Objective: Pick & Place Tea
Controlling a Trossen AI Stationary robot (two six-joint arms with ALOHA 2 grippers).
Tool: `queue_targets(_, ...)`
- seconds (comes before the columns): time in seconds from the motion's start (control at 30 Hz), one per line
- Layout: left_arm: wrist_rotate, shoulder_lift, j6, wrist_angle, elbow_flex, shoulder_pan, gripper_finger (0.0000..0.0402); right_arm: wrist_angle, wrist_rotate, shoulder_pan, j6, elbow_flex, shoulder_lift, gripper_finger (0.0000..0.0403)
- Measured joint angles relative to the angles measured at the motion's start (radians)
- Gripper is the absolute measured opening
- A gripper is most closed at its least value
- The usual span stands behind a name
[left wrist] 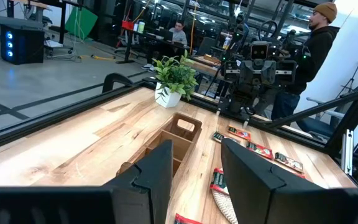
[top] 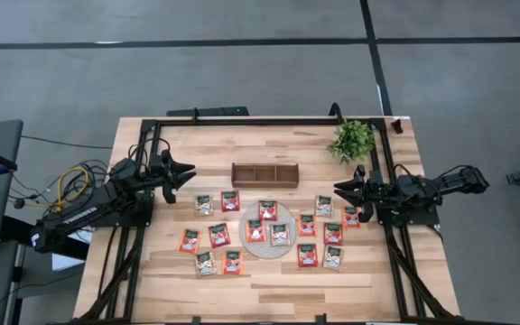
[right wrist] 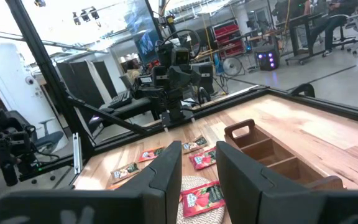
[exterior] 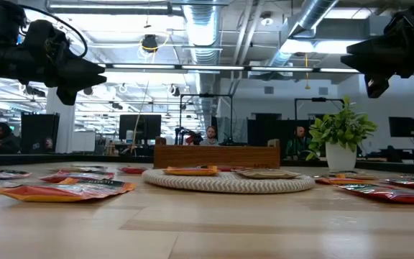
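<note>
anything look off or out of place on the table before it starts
Nothing stands out. The tea sachets lie flat, scattered either side of the round mat, with three on it. The wooden tray sits square and looks empty, the plant upright. Left gripper and right gripper hover open, holding nothing.

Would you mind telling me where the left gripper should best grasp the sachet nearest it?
Probably from straight above, pinching one free edge: the sachet lies flat on the table, apart from its neighbours, so no side offers a face. The left gripper stands open above the table.
</note>
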State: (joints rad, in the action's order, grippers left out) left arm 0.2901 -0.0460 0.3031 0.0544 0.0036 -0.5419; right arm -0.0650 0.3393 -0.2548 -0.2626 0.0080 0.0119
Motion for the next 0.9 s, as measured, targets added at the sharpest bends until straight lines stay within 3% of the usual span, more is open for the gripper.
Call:
queue_targets(0.47, 0.000, 0.000, 0.000, 0.000, 0.000, 0.000, 0.0128, -0.011, 0.002, 0.000, 0.000, 0.000, 0.000, 0.0092)
queue_targets(0.73, 0.000, 0.000, 0.000, 0.009, 0.000, 0.000, 0.0128, -0.284, 0.030, 0.007, 0.000, 0.000, 0.000, 0.0092)
queue_targets(0.9, -0.004, 0.000, -0.009, 0.018, 0.000, 0.000, 0.0128, -0.234, 0.053, 0.022, 0.006, 0.121, 0.032, 0.0092)
